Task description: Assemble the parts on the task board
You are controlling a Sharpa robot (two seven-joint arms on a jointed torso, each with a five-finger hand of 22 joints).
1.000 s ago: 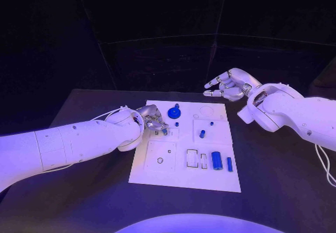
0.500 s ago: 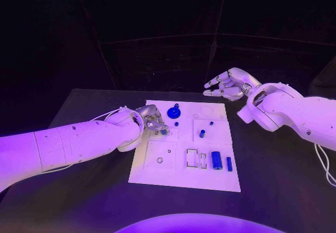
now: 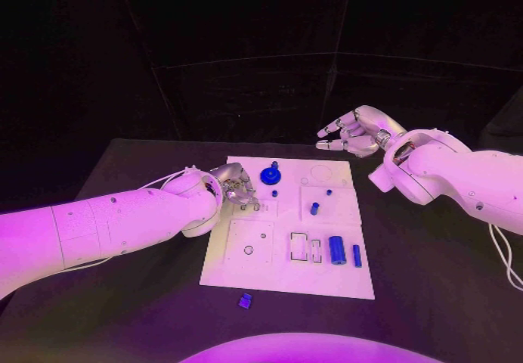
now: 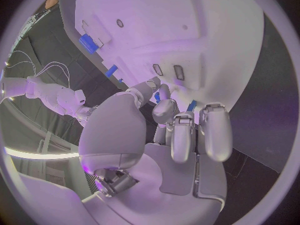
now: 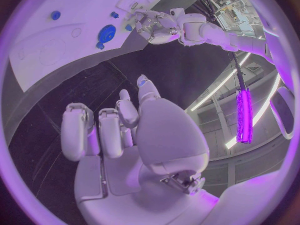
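The white task board (image 3: 286, 276) lies mid-table. On it are a blue gear (image 3: 270, 178), small blue pegs (image 3: 314, 208), a blue cylinder (image 3: 338, 249) and a thin blue bar (image 3: 357, 255). My left hand (image 3: 236, 189) hovers over the board's left edge with fingers curled together and no part visible between them. In the left wrist view its fingertips (image 4: 164, 102) sit close to small blue pieces on the board (image 4: 206, 30). A small blue part (image 3: 246, 300) lies on the black table off the board's near edge. My right hand (image 3: 354, 132) is raised beyond the far right corner, fingers apart and empty.
Empty slots (image 3: 298, 246) and a round hole (image 3: 249, 249) mark the board's near half. My left forearm (image 3: 109, 227) crosses the table's left side. The right arm (image 3: 447, 178) stands right of the board. The right wrist view shows the gear (image 5: 106, 34).
The blue part seen at my left fingertips is gone from there, and a small blue part now lies on the table in front of the board. Both arms stay in place.
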